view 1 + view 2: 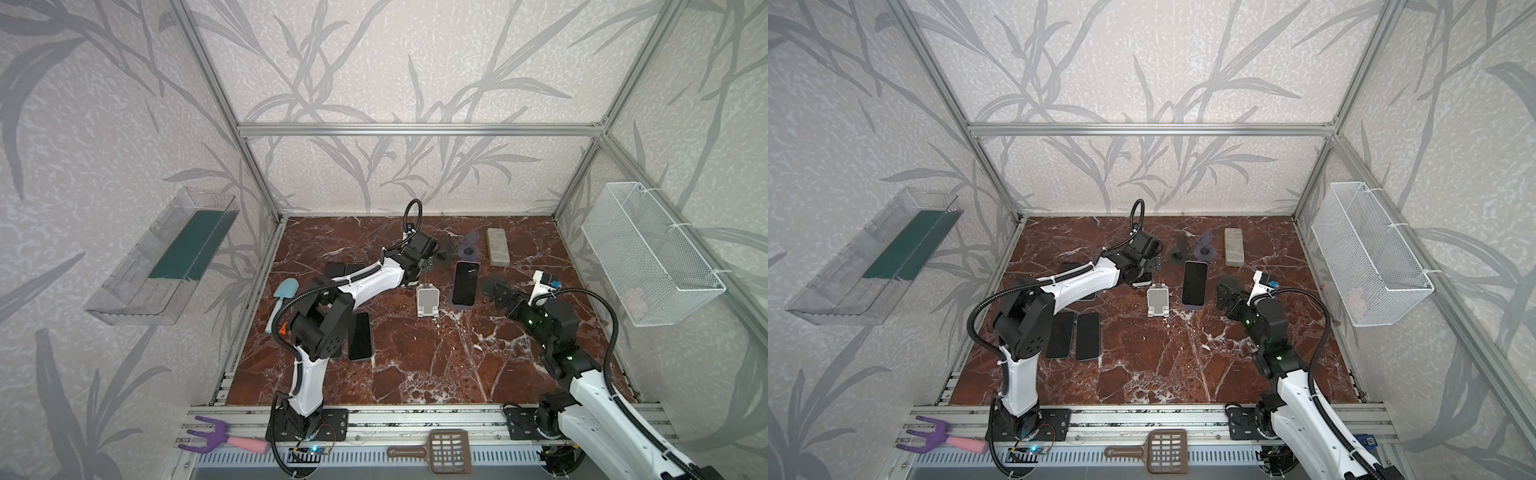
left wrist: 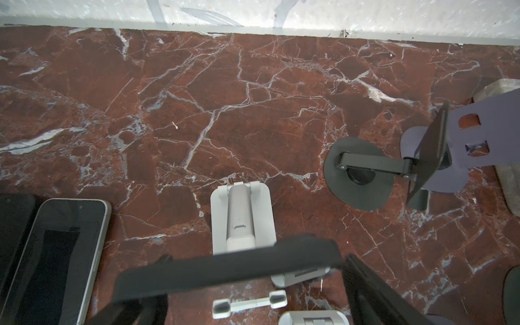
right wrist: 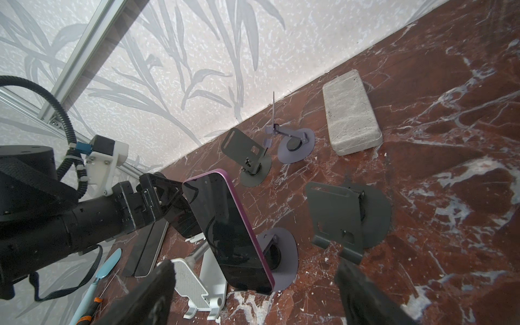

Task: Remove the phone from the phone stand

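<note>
A dark phone with a purple rim (image 3: 228,230) leans upright on a lavender phone stand (image 3: 284,253), right of centre in both top views (image 1: 465,283) (image 1: 1195,284). My right gripper (image 3: 254,270) is open just short of it, with nothing between its fingers (image 3: 157,284). My left gripper (image 2: 257,259) reaches in from the left (image 1: 419,270). A second black phone (image 2: 225,270) lies edge-on across its wide jaws. A white stand (image 2: 242,219) shows just beyond that phone. Whether the fingers (image 2: 365,295) press on it is hidden.
An empty white stand (image 1: 428,301) stands mid-table. Further back are a dark stand (image 1: 444,249), a lavender one (image 1: 469,245) and a grey block (image 1: 497,246). Another dark stand (image 3: 334,216) is beside my right gripper. Phones (image 1: 359,336) lie flat at the left by a blue trowel (image 1: 282,299).
</note>
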Motion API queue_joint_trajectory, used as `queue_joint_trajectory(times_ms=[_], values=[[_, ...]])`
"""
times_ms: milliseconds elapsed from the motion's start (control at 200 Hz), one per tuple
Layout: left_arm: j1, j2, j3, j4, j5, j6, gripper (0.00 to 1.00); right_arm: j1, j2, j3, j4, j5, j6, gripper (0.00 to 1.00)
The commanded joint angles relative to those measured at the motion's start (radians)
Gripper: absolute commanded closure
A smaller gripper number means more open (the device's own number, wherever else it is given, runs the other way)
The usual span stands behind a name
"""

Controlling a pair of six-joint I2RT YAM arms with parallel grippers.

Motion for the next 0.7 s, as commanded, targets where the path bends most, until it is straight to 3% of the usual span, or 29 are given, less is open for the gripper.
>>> queue_joint_trajectory(times_ms=[0, 325, 695], values=[[0.002, 0.020, 0.030, -0.005, -0.045, -0.028, 0.12, -0.001, -0.021, -0.002, 0.010, 0.013, -0.011, 0.11], [0.001, 0.043, 0.030, -0.001, -0.108, -0.030, 0.24, -0.001, -0.019, -0.005, 0.016, 0.007, -0.008, 0.11], [0.001, 0.076, 0.064, -0.027, -0.132, -0.014, 0.20, -0.001, -0.025, -0.005, 0.012, 0.009, -0.008, 0.11]])
